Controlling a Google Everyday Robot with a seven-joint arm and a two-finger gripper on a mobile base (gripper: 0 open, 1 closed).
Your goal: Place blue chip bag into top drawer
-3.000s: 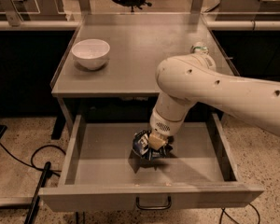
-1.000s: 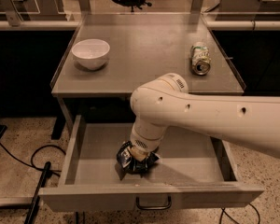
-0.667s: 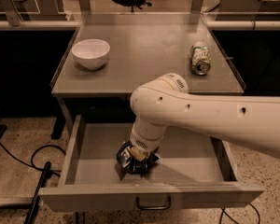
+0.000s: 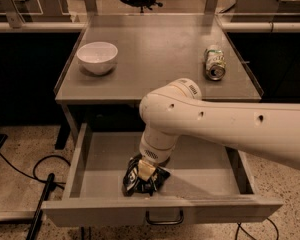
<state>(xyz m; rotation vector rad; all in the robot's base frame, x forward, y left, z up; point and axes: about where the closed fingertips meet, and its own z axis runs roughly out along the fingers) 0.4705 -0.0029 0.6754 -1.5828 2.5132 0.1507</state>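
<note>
The top drawer (image 4: 90, 211) is pulled out wide below the grey table, its small dark wire handle (image 4: 164, 219) at the front centre. The blue chip bag (image 4: 135, 180), dark navy and crinkly with white markings, rests on the drawer floor near the front, left of centre. My gripper (image 4: 146, 172) reaches straight down into the drawer from the thick white arm (image 4: 215, 126) and is opening at the top of the bag. The arm hides the back right part of the drawer.
On the grey table (image 4: 160, 39) stand a white bowl (image 4: 97, 57) at the left and a green-and-silver drink can (image 4: 215, 63) lying at the right. Dark cables and a black bar (image 4: 40, 204) lie on the speckled floor at the left.
Since three seconds ago the arm has carried the bag leftwards and toward the drawer front, uncovering the can. Over the last second my gripper has been opening and the bag has shifted a little.
</note>
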